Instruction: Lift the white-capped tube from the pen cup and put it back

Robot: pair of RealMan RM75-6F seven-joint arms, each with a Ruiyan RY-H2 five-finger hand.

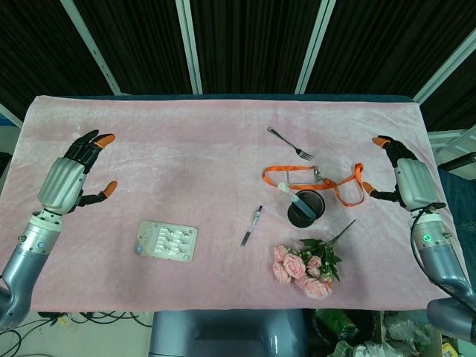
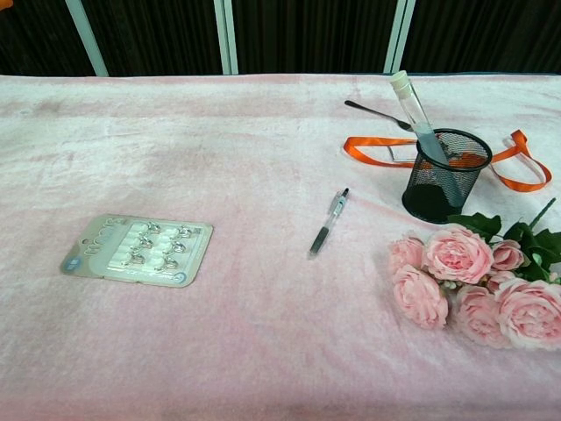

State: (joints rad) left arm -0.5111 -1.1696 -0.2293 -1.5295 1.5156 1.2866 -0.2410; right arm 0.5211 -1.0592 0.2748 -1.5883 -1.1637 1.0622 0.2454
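Orange-tipped left robot hand (image 1: pixel 68 177) spread, empty | right robot hand (image 1: pixel 405 178) spread, empty

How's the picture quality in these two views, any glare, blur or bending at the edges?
Head view: even overhead light, soft short shadows, no glare; the pen cup and tube are small but sharp, and the table edge bows slightly. Chest view: sharp up close, the roses crisp, the tube's white cap bright but not blown out, and the far cloth slightly softer.
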